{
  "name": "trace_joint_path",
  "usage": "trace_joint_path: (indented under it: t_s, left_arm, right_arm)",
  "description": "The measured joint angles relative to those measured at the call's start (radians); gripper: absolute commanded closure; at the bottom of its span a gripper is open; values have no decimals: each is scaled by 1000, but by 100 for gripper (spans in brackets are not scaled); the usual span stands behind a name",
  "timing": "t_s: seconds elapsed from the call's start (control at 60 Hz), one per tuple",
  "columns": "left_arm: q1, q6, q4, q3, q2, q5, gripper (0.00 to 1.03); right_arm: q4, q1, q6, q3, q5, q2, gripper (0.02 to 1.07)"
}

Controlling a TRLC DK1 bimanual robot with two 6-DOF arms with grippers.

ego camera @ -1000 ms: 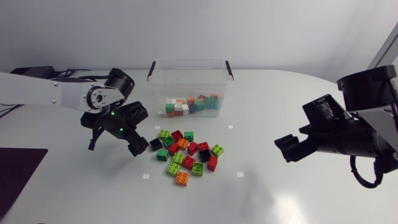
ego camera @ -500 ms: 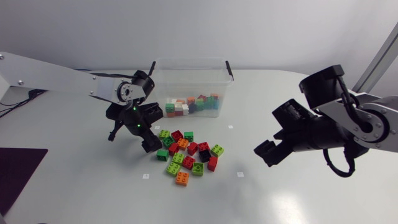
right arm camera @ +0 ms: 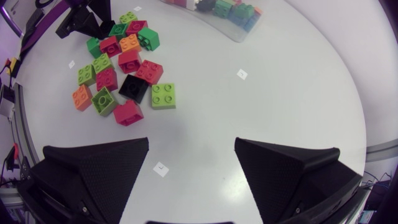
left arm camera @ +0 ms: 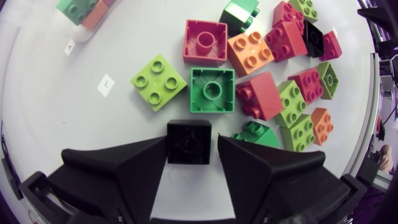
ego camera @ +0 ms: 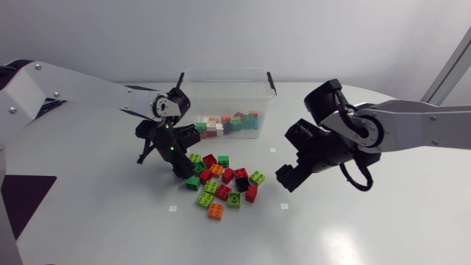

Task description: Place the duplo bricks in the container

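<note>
Several loose duplo bricks [ego camera: 222, 185] in green, red, orange and black lie in a pile on the white table, in front of the clear plastic container [ego camera: 190, 99]. More bricks lie inside it. My left gripper [ego camera: 181, 170] is down at the pile's left edge. The left wrist view shows the left gripper [left arm camera: 191, 152] shut on a black brick [left arm camera: 189, 142], one finger against each side. A green brick [left arm camera: 212, 91] lies just ahead of it. My right gripper [ego camera: 288, 177] hovers to the right of the pile, open and holding nothing [right arm camera: 191, 171].
A lime brick [right arm camera: 163, 95] and a black brick [right arm camera: 133, 88] lie on the pile's side nearest my right gripper. Small white markers [ego camera: 284, 206] dot the table. A dark mat [ego camera: 22, 199] lies at the left edge.
My left arm has swung right and down to the pile, and its fingers have closed around the black brick. My right arm has moved left towards the pile, still open.
</note>
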Motion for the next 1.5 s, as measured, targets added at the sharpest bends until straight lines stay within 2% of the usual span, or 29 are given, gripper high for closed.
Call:
trace_joint_path:
  t_s: [0.033, 0.217, 0.45, 0.833, 1.2, 1.417, 1.5]
  left_arm:
    - [2, 1, -6, 2, 5, 5, 69]
    - [5, 21, -66, 11, 14, 17, 74]
    - [18, 33, -112, 16, -6, 20, 74]
    - [75, 51, -154, 37, -175, 21, 74]
    - [107, 44, -188, 196, -297, 116, 74]
    - [108, -10, -157, 274, -296, 185, 73]
    - [105, -37, -124, 287, -296, 197, 72]
  right_arm:
    - [0, 10, 3, 12, 3, 15, 8]
    - [0, 47, 10, 70, 8, 105, 10]
    - [0, 70, 9, 127, 11, 207, 13]
    - [0, 86, 5, 232, 11, 343, 13]
    - [-1, 101, -6, 275, 18, 410, 17]
    - [0, 128, -7, 275, 15, 444, 46]
    - [0, 128, -13, 275, 15, 444, 65]
